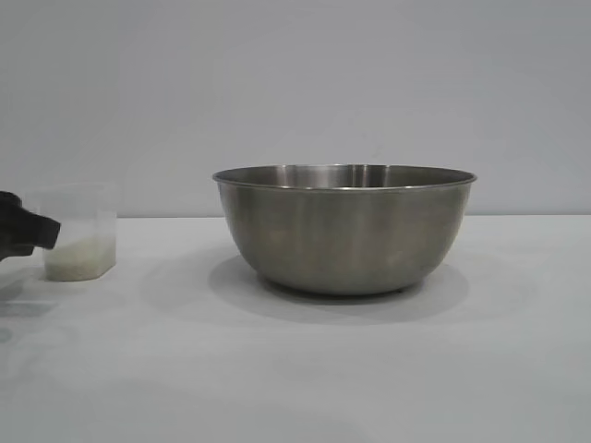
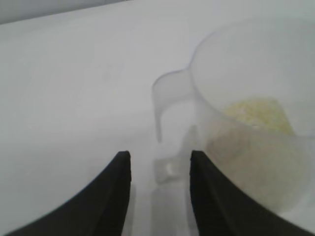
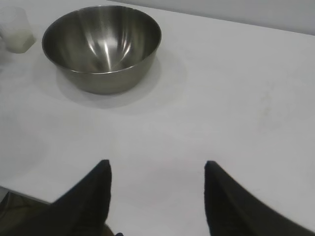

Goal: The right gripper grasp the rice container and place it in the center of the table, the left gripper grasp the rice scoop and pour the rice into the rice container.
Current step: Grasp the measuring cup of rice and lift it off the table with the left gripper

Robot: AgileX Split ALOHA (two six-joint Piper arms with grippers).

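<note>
- The room showed little beyond a plain pale grey wall [image 1: 295,83] that ran behind the whole scene, meeting the far edge of the table as one straight level line.
- The table [image 1: 295,369] was a smooth white top, matt and unmarked, with soft grey shadows pooled under what stood on it.
- The rice container [image 1: 345,229], a large brushed-steel bowl, stood upright near the middle of the table in the exterior view, its rolled rim level. In the right wrist view its polished inside [image 3: 102,42] looked bare of grains.
- The rice scoop [image 1: 79,233], a frosted plastic cup, stood upright at about 9 o'clock from the bowl, well apart from it. Its side handle [image 2: 170,101] pointed toward the left gripper.
- The rice [image 2: 258,114] lay as a low off-white heap in the bottom of the cup.
- The left gripper [image 2: 160,164] sat at the exterior view's left edge, just beside the cup, its fingers [image 2: 115,196] moderately parted and gripping nothing; the handle lay just beyond the tips.
- The right gripper [image 3: 156,169] hovered over bare table, well back from the bowl, fingers spread moderately wide and empty. The bowl lay at about 11 o'clock ahead of it.
</note>
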